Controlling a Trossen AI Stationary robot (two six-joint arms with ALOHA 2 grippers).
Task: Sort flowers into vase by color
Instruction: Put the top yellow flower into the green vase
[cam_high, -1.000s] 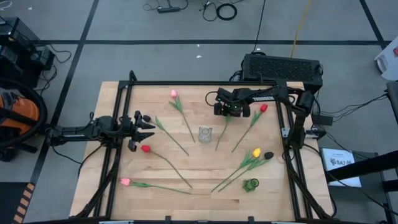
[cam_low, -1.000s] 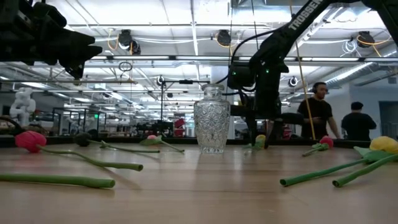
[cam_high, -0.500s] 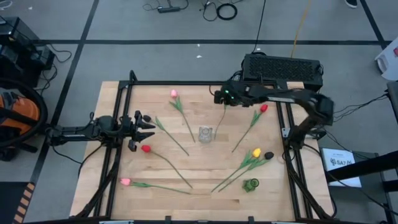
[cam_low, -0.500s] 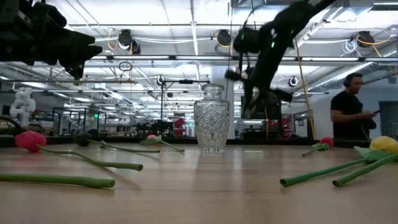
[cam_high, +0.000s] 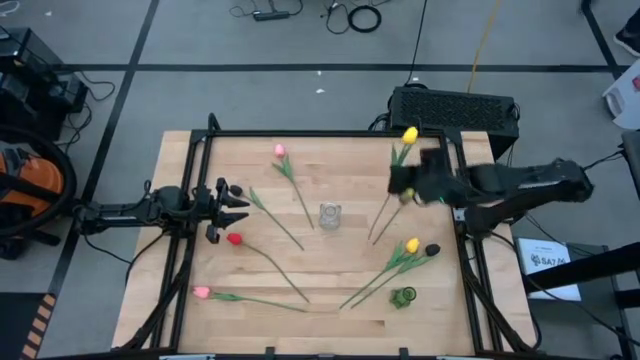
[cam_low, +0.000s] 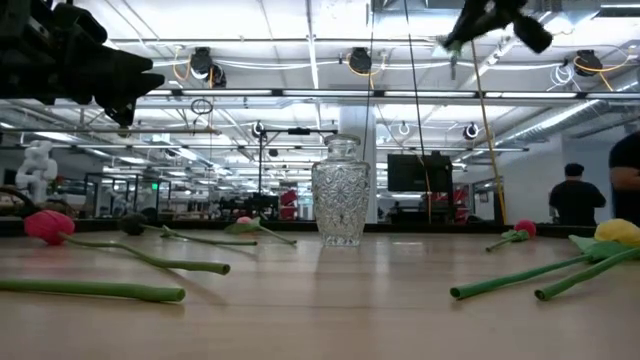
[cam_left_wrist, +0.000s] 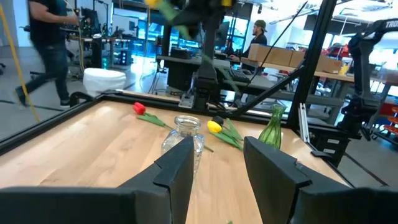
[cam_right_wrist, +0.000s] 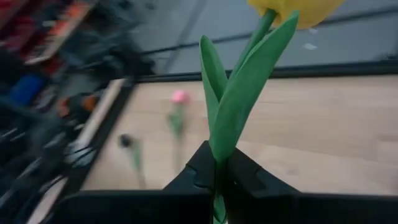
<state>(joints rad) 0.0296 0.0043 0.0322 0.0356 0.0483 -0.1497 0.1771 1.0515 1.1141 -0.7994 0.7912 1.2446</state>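
My right gripper (cam_high: 400, 182) hangs high over the table's far right part (cam_low: 490, 18), shut on a yellow tulip (cam_high: 409, 134) with green leaves (cam_right_wrist: 233, 106). The clear glass vase (cam_high: 329, 215) stands upright mid-table (cam_low: 341, 190). Other flowers lie flat on the wood: pink (cam_high: 279, 151), black (cam_high: 236, 189), red (cam_high: 234, 239), another pink (cam_high: 201, 292), yellow (cam_high: 412, 245) and black (cam_high: 431, 249). My left gripper (cam_high: 235, 208) waits open at the left side, level, its fingers pointing toward the vase (cam_left_wrist: 183, 134). My right gripper pinches the yellow tulip's stem just below its leaves (cam_right_wrist: 217, 171) between its two fingers. The head and leaves stand out beyond the fingers, toward the table's far edge. The flower is lifted clear of the table. The lower stem shows below the gripper, slanting toward the table's middle.
A green vase (cam_high: 404, 296) stands near the front right (cam_left_wrist: 272, 127). A black frame (cam_high: 300, 133) runs round the table top. A loose stem (cam_high: 380, 228) lies under my right arm. People move in the room behind the table (cam_low: 575, 195).
My right gripper has taken the yellow tulip off the table right of the vase, risen high and swung toward the table's right edge, turning as it went. The tulip, which lay flat, now hangs clear with its head toward the far edge.
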